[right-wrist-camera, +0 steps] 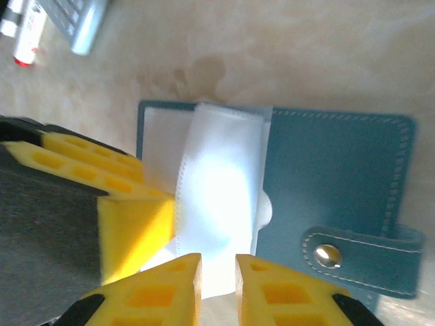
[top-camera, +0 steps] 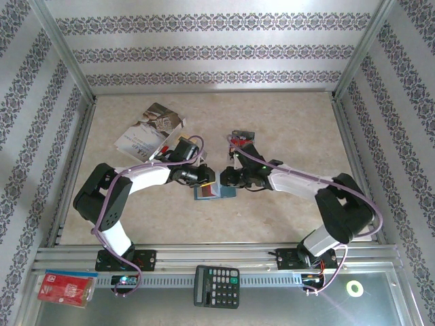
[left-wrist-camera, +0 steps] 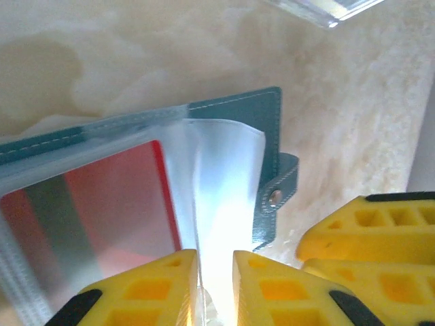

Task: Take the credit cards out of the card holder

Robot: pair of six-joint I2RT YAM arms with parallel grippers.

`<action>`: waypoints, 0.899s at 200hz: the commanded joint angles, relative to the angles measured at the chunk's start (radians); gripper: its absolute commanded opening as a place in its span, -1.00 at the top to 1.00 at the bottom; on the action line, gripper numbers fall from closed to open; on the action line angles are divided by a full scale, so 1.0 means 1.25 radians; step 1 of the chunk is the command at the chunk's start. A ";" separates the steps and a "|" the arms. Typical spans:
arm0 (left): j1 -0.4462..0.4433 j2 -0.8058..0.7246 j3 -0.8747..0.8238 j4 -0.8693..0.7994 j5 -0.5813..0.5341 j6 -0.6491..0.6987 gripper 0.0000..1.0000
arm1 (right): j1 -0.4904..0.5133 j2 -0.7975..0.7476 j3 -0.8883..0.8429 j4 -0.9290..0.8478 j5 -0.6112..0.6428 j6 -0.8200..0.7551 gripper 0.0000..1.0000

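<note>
The blue card holder (top-camera: 219,192) lies open mid-table between both arms. A red credit card (left-wrist-camera: 115,204) sits inside a clear slot, showing as a red patch (top-camera: 203,193) from above. My left gripper (left-wrist-camera: 215,258) is part open around a clear plastic sleeve (left-wrist-camera: 224,176) of the holder, its blue cover (left-wrist-camera: 238,112) behind. My right gripper (right-wrist-camera: 218,261) is part open around the same white-looking sleeve (right-wrist-camera: 217,183) from the other side, beside the snap-tab cover (right-wrist-camera: 340,170). The two grippers (top-camera: 204,178) (top-camera: 228,180) almost touch. Other cards are hidden.
A leaflet (top-camera: 149,130) lies back left and a small red-black object (top-camera: 241,139) lies behind the right gripper. On the front ledge are a red packet (top-camera: 64,287), a black calculator (top-camera: 216,285) and a green ring (top-camera: 354,288). Metal rails frame the table.
</note>
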 commanded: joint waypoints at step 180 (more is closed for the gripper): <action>-0.052 0.100 0.076 0.139 0.030 -0.066 -0.08 | -0.090 -0.199 -0.137 0.066 0.123 0.069 0.35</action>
